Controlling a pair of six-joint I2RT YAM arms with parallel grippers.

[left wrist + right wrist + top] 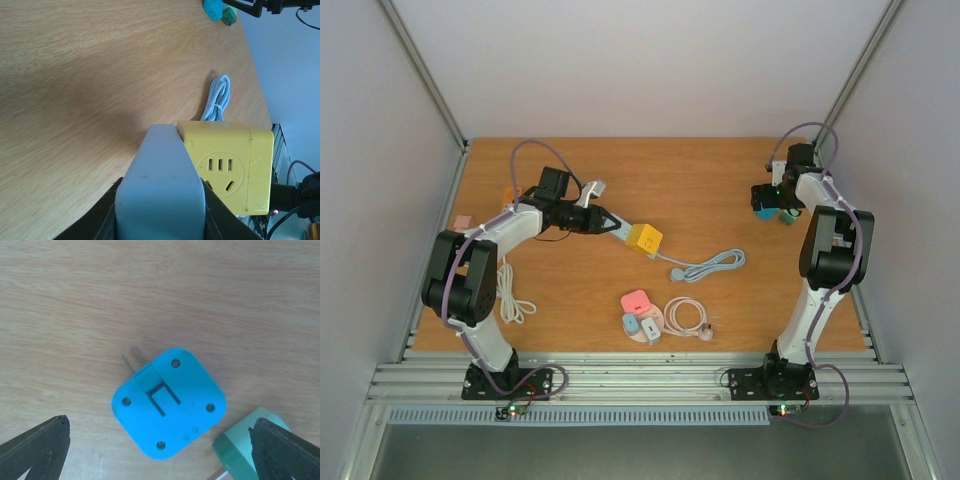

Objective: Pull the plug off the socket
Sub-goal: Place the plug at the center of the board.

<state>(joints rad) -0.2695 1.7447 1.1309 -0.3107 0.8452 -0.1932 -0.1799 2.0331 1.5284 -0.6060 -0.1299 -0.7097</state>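
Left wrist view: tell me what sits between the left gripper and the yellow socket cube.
A grey plug, clamped by the left gripper, fills that gap and meets the yellow socket cube at its side; the left wrist view shows it.

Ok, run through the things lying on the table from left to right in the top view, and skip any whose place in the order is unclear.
small pink block → white cord → yellow socket cube → bundled pale-blue cable → blue plug → green plug
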